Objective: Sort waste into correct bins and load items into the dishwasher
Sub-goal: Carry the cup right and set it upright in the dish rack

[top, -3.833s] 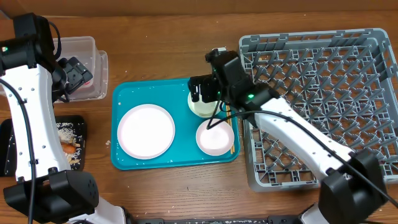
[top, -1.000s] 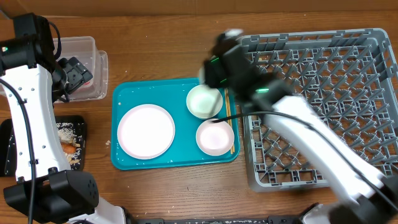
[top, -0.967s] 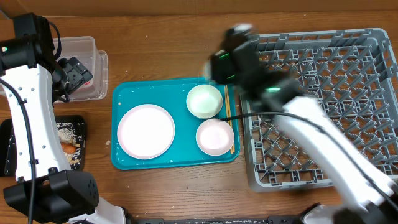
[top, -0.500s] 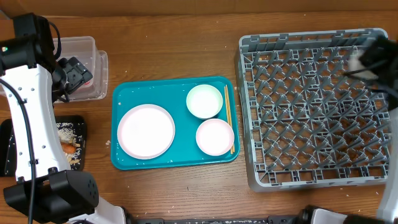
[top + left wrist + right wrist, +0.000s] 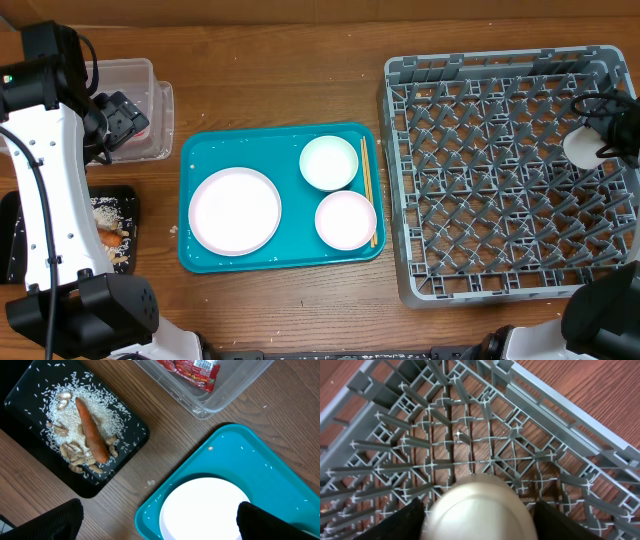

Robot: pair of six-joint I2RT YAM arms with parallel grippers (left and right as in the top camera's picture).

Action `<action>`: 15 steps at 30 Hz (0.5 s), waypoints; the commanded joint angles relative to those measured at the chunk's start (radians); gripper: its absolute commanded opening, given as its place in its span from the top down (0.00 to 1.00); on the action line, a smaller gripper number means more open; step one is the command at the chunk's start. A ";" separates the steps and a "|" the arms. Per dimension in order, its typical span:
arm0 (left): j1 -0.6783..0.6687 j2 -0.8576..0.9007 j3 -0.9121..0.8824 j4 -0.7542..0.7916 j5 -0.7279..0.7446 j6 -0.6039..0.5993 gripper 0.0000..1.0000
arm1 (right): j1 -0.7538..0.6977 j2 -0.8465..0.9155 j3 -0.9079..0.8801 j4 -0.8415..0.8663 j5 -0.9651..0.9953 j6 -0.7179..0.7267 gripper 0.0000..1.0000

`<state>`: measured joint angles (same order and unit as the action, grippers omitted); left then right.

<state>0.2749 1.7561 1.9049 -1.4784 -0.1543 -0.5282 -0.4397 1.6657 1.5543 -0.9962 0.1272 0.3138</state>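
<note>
Right wrist view: the right fingers (image 5: 402, 522) pinch a small white cup (image 5: 480, 510) across its round wall, 1 dark finger on each side. The cup hangs above the pegs of the grey dish rack (image 5: 470, 440), near a corner. In the overhead view the cup is over the rack's right edge.

It looks light, rigid and glossy, so it is probably slippery and breakable. A firm hold across the wall suits it.

In the left wrist view, the left fingers (image 5: 50, 522) are spread and hold nothing, above the table beside the black tray (image 5: 131, 435). The teal tray (image 5: 200, 150) carries a plate, 2 bowls and chopsticks (image 5: 366, 190).
</note>
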 commanded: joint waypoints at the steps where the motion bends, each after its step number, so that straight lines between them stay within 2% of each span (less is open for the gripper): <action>1: 0.001 -0.016 0.014 -0.002 -0.003 0.004 0.00 | -0.006 -0.005 0.002 -0.002 -0.005 0.002 0.26; 6: 0.001 -0.016 0.014 -0.002 -0.003 0.004 0.00 | -0.005 -0.005 0.003 -0.030 -0.024 0.035 0.15; 11: 0.001 -0.016 0.014 -0.002 -0.003 0.004 0.00 | -0.004 -0.028 0.003 -0.062 -0.184 0.034 0.14; 15: 0.001 -0.016 0.014 -0.002 -0.003 0.004 0.00 | 0.045 -0.114 0.003 -0.084 -0.381 0.018 0.14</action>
<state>0.2749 1.7561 1.9049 -1.4784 -0.1543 -0.5278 -0.4355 1.6554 1.5543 -1.0725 -0.0525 0.3401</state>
